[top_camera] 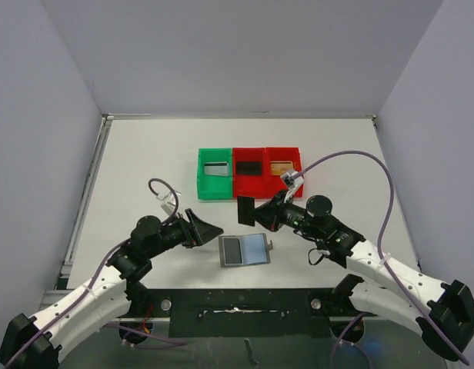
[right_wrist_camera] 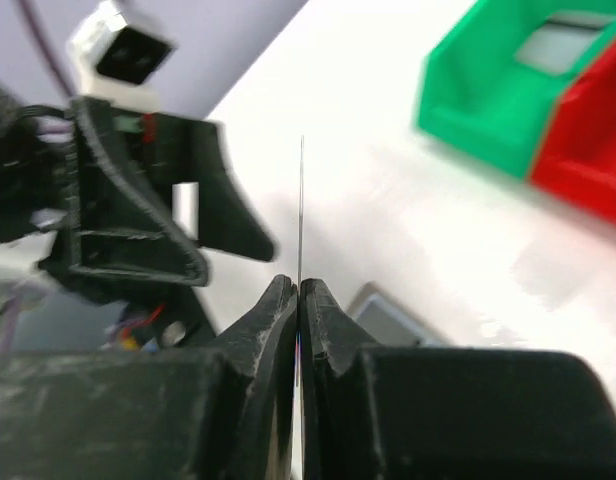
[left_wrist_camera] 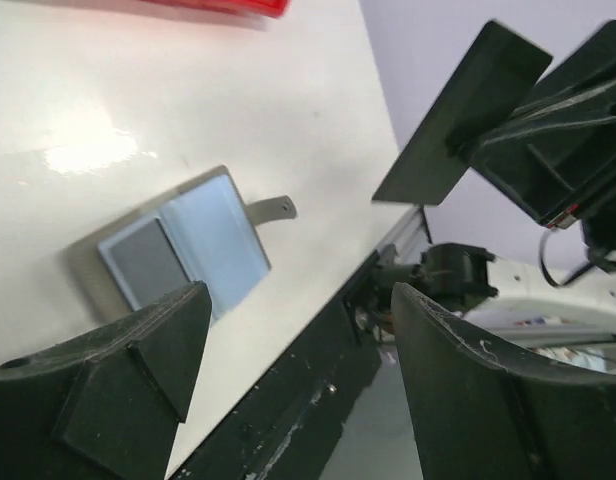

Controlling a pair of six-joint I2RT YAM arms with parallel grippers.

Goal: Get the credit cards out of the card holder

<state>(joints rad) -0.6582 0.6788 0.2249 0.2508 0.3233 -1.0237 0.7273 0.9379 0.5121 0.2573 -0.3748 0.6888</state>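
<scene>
Clamping black credit card point(top_camera: 245, 211) in right claw point(right_wrist_camera: 298, 298), 12 o'clock of card holder point(top_camera: 245, 250), left claw point(top_camera: 208, 228) spread; next, depositing it.

We saw a smooth, glossy white table point(left_wrist_camera: 238, 90), and the card holder point(left_wrist_camera: 203, 240) looked matt grey. The left gripper point(left_wrist_camera: 298, 310) had fingers point(left_wrist_camera: 118, 390) of matt black, faintly ridged plastic; the black card point(left_wrist_camera: 458, 115) looked smooth.

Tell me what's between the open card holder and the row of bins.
In the top view, the black card, pinched in the right gripper, sits between the card holder and the bins, held above the table.
</scene>
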